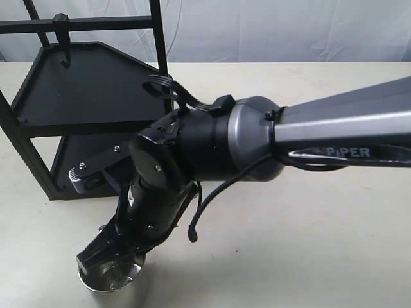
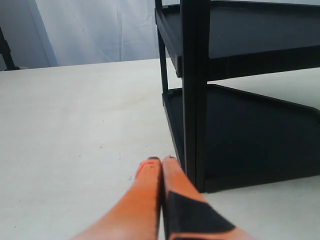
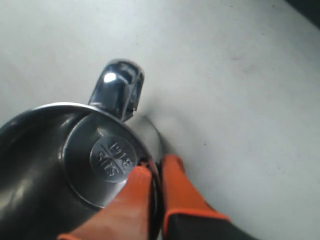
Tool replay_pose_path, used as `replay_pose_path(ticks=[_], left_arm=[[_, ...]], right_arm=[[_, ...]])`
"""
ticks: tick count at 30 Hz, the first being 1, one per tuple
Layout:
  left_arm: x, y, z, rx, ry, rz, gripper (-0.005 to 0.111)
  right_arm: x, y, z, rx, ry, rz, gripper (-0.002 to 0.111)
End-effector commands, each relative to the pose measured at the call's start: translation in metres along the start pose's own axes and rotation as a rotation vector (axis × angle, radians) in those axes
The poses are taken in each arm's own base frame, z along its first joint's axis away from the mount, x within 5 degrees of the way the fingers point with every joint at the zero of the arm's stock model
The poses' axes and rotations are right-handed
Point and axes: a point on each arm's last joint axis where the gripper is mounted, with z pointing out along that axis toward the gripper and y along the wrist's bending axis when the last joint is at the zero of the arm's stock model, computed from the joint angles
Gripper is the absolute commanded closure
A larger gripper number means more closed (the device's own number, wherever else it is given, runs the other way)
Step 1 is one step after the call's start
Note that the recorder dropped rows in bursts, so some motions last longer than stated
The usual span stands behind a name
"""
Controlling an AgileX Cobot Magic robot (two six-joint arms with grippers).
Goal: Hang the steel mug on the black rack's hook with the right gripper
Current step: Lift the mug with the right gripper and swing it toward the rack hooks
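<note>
The right tool with orange fingers is clamped on the rim of the shiny cylindrical steel mug, one finger inside. The mug stands on the pale tabletop. The left tool is closed together, holding nothing.

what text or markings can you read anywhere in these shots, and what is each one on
"PiPER" – white letters on the grey forearm of the right arm, exterior view.
"SUS 316" – stamped in a crossed circle on the inside bottom of the steel mug, seen inverted in the right wrist view; the digits are partly blurred, so this is my best reading.
No readable text in the left wrist view, which shows the black rack and the left gripper.
</note>
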Motion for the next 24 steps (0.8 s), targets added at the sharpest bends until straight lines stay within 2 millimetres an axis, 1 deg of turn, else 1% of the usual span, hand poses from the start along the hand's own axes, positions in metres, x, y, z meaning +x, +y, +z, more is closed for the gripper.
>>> replay_pose_path(ticks=[1,6,9,11,13,15,18,24], left_arm=[[-0.001,0.000,0.000,0.003,-0.006,-0.005,0.107],[-0.001,0.000,0.000,0.003,-0.006,-0.005,0.107],[-0.001,0.000,0.000,0.003,-0.006,-0.005,0.107],[-0.001,0.000,0.000,0.003,-0.006,-0.005,0.107],[-0.001,0.000,0.000,0.003,-0.006,-0.005,0.107],[-0.001,0.000,0.000,0.003,-0.006,-0.005,0.107],[-0.001,0.000,0.000,0.003,-0.006,-0.005,0.107],[-0.001,0.000,0.000,0.003,-0.006,-0.005,0.107]], right_arm=[[-0.006,0.007,-0.038,-0.037,-0.089,-0.004,0.109],[-0.014,0.015,-0.097,-0.083,-0.327,-0.026,0.109],[-0.011,0.016,-0.129,-0.115,-0.496,-0.026,0.109],[-0.009,0.015,-0.145,-0.133,-0.621,-0.023,0.109],[-0.005,0.013,-0.155,-0.145,-0.745,-0.020,0.109],[-0.001,0.010,-0.160,-0.152,-0.836,-0.015,0.109],[0.000,0.007,-0.158,-0.155,-0.928,-0.009,0.109],[-0.009,0.006,-0.150,-0.154,-1.002,-0.003,0.109]])
